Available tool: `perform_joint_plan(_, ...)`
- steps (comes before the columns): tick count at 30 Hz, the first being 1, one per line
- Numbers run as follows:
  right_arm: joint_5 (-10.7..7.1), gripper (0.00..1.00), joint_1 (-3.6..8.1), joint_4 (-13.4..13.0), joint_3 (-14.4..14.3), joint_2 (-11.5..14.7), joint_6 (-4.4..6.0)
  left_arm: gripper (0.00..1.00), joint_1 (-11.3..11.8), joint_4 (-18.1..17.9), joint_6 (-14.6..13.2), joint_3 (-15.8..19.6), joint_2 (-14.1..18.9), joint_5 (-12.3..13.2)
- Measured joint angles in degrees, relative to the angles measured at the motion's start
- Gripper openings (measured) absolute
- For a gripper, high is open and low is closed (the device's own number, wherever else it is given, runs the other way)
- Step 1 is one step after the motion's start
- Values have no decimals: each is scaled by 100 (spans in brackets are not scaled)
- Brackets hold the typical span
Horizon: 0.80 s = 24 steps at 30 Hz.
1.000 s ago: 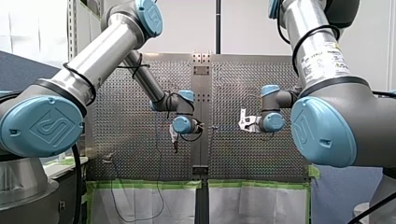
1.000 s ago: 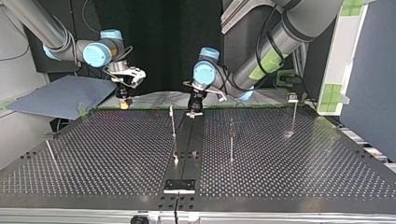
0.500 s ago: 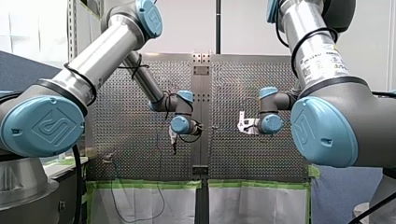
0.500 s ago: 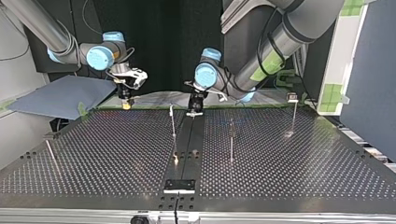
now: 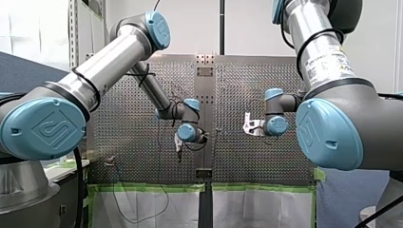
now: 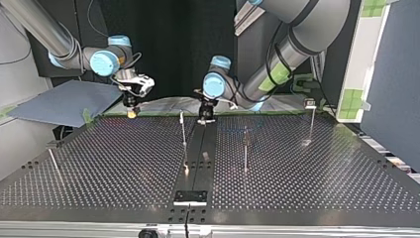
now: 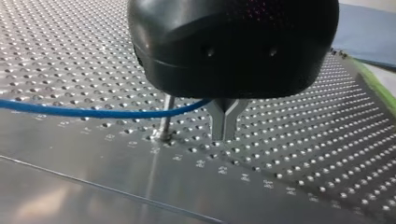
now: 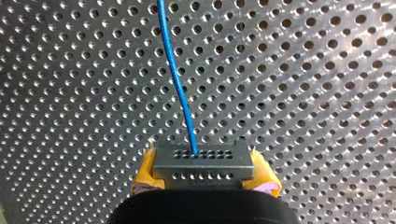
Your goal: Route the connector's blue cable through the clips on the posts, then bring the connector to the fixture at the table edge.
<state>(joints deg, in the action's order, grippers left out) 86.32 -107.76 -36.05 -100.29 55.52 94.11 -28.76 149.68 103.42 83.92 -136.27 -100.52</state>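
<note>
Holding the grey connector (image 8: pixel 204 161) by its two ends, clamped between the yellow pads (image 8: pixel 144 175) of my right hand (image 8: pixel 204 175), over the perforated bench (image 8: pixel 303 93). Trailing a blue cable (image 8: pixel 176 74) from the connector's holed face, straight ahead across the bench. Catching that cable in the fork of my left hand (image 7: pixel 224 135), metal fingertips pressed together beneath it, just beside a thin post (image 7: pixel 166 116). Seen in the top view: both near the bench's far edge, right hand at the left, left hand over the middle strip, other posts (image 6: pixel 245 148) standing well apart.
</note>
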Motion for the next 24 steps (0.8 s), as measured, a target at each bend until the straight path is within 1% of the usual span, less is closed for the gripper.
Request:
perform_joint_plan(9, 15, 0, 62, 1, 150, -13, 32, 0, -1, 142, -6, -274, -6, -20)
perform_joint_plan(14, 27, 0, 116, -24, 169, -23, 51, 0, 38, 152, 39, -329, -6, -43)
perform_joint_plan(19, 25, 0, 150, -37, 175, -28, 56, 0, 84, 198, -5, -345, -7, -79)
perform_joint_plan(20, 22, 0, 152, -39, 175, -29, 56, 4, 88, 202, -20, -345, -6, -80)
perform_joint_plan(21, 18, 0, 153, -41, 177, -30, 56, 4, 88, 206, -46, -344, -5, -82)
perform_joint_plan(22, 15, 0, 153, -42, 177, -30, 56, 10, 85, 207, -68, -344, -6, -83)
perform_joint_plan(23, 13, 0, 154, -42, 177, -31, 56, 20, 81, 207, -90, -345, -5, -83)
perform_joint_plan(24, 11, 0, 154, -42, 177, -33, 56, 20, 75, 205, -121, -344, -4, -83)
